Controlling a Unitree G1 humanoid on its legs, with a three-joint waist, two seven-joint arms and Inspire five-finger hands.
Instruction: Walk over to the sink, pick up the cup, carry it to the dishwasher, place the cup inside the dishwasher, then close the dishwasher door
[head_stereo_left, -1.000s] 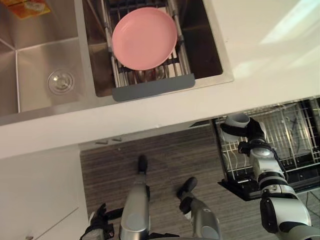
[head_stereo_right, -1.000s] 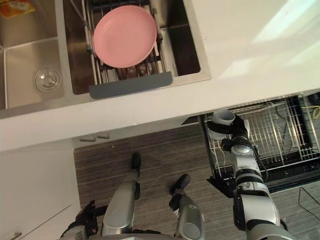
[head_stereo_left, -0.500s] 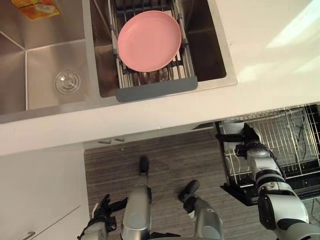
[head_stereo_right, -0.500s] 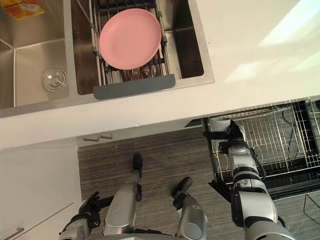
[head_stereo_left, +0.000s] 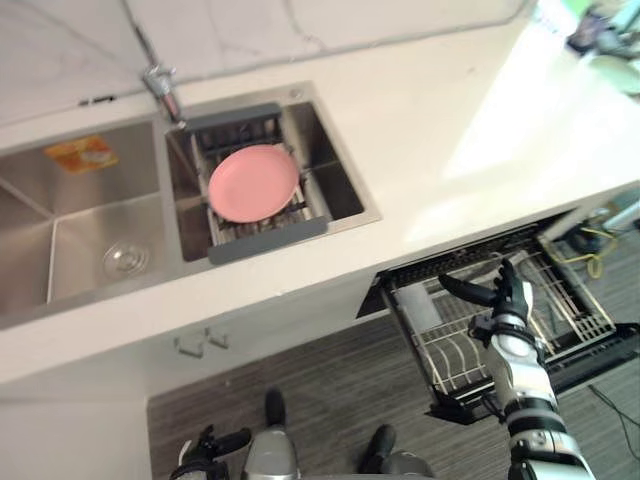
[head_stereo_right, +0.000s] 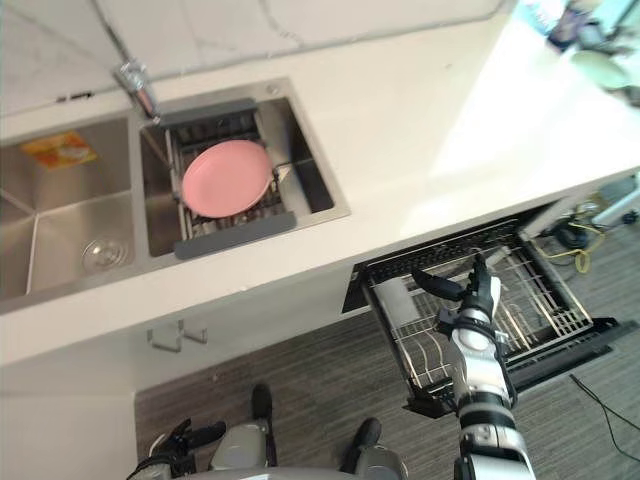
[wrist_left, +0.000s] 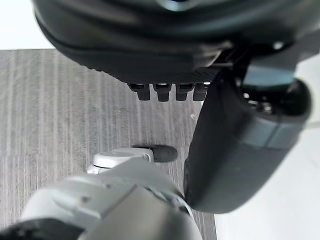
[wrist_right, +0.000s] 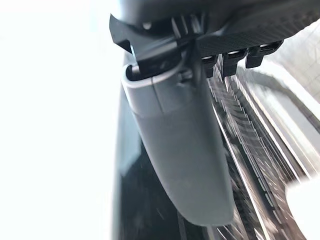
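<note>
Your right hand hangs over the pulled-out dishwasher rack, fingers spread. The counter edge overhangs the rack's rear strip; reach from above is free over the front part alone. Upright wire tines stand in rows across the rack bottom. The lowered dishwasher door juts out under the rack. Open floor lies before the cabinets on your left.

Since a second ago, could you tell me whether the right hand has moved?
Yes. The right hand has opened and drawn off the rack's left corner, toward its middle.
</note>
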